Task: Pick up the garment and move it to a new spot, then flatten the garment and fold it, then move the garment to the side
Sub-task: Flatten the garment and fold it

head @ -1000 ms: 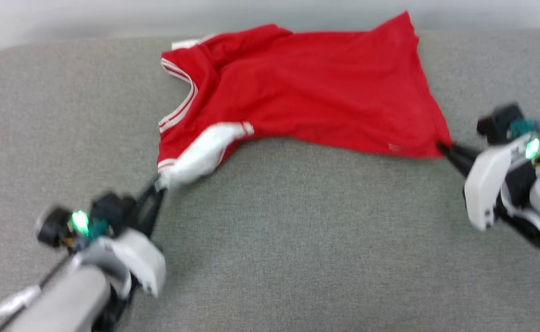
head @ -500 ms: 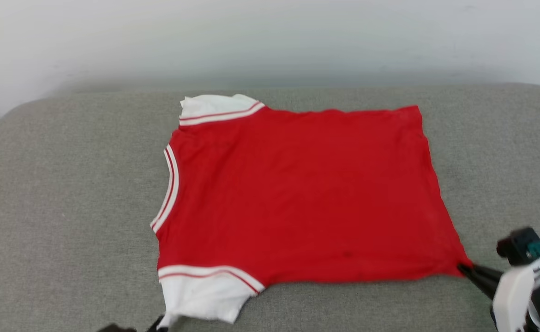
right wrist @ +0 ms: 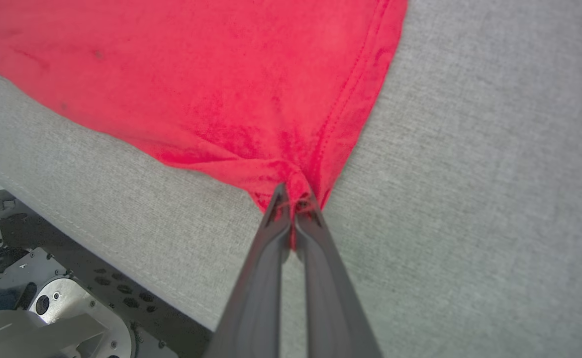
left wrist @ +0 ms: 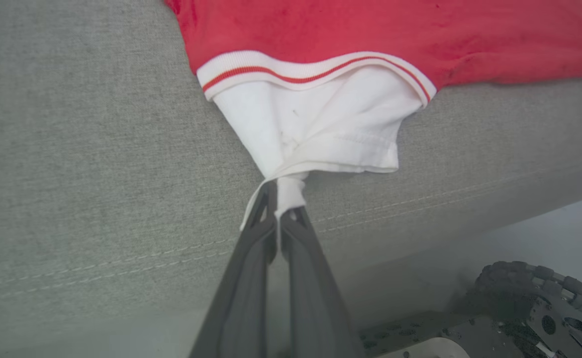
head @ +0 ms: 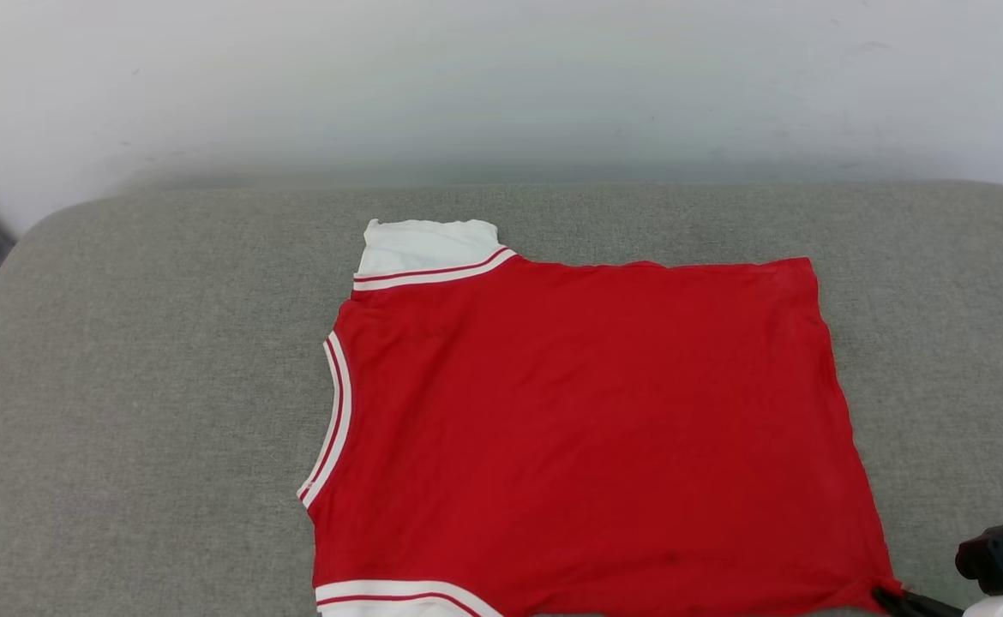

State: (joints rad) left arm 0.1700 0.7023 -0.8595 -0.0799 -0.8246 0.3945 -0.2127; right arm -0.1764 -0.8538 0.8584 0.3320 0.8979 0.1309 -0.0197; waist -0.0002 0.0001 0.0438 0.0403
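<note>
The garment [head: 587, 428], a red jersey with white-and-red striped trim, lies spread flat on the grey cushion [head: 141, 386], plain red side up, neck to the left. My left gripper [left wrist: 280, 199] is shut on a bunched white corner of the garment [left wrist: 316, 129] near the cushion's front edge. My right gripper [right wrist: 293, 199] is shut on the red hem corner of the garment [right wrist: 211, 89]; its dark fingertips [head: 896, 598] show at the head view's lower right, at that corner.
The cushion's seamed front edge [left wrist: 122, 263] runs just below both held corners. Beyond it are the robot's base and a ridged wheel [left wrist: 539, 298]. A pale wall [head: 501, 77] stands behind the cushion. Bare grey cushion lies left and right of the garment.
The head camera has tilted up, so the cushion sits lower in view. The garment went from crumpled to stretched flat, both grippers pulling its near corners toward the front edge.
</note>
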